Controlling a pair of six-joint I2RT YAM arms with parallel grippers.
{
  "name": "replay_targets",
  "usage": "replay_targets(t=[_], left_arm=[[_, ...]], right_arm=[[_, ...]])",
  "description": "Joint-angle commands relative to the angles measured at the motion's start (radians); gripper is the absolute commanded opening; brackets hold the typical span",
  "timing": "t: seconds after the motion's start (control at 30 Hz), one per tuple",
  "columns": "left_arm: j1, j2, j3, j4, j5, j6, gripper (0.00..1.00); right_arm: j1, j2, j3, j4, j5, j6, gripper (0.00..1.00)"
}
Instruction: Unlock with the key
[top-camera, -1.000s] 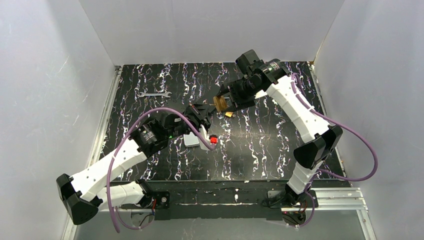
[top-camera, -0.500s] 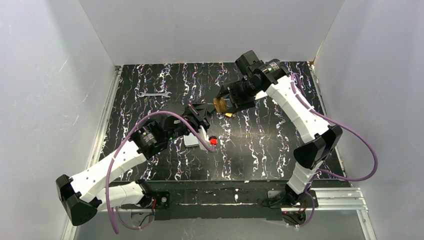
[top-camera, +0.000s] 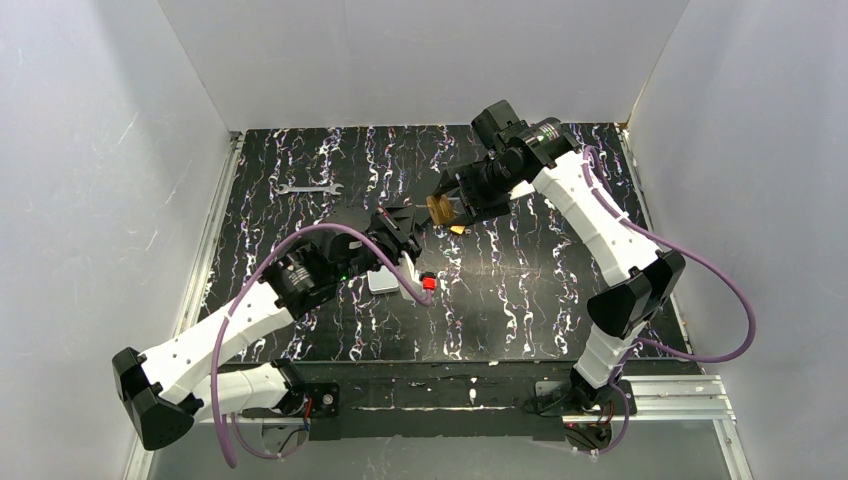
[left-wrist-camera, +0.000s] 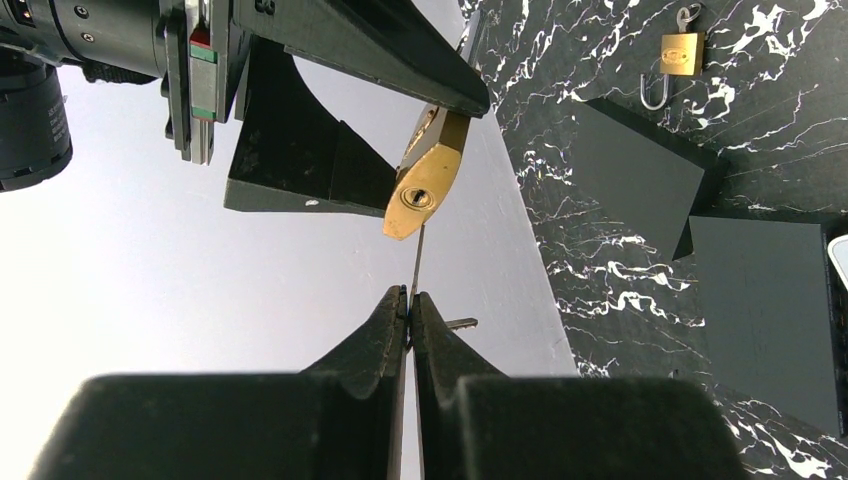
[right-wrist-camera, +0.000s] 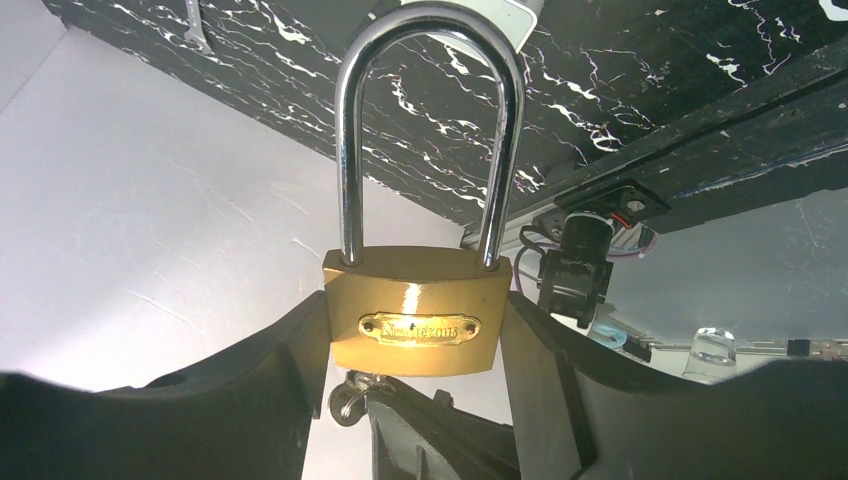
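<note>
Key insertion is in hand. The right gripper (right-wrist-camera: 415, 340) is clamping the brass padlock (left-wrist-camera: 425, 170) by its body at upper centre of the left wrist view, with the shackle closed. The left gripper (left-wrist-camera: 410, 300) is pinching the key (left-wrist-camera: 416, 255), its blade pointing just under the keyhole (left-wrist-camera: 415, 197). The next move calls for aligning the tip and pushing it in.

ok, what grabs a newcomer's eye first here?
The brass padlock with a chrome shackle stands out first. It is clamped in the right gripper over the table's middle, with the shackle closed. At its keyhole end the left gripper pinches a thin metal key, its tip at the lock's edge and not yet inserted. A second small brass padlock lies with its shackle open on the black marbled table.
</note>
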Motion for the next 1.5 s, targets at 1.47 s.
replay_targets(t=[1.47], left_arm=[[-0.068, -0.013, -0.005, -0.024, -0.059, 0.02, 0.0]], right_arm=[[-0.02, 0.001, 0.015, 0.077, -0.05, 0.017, 0.01]])
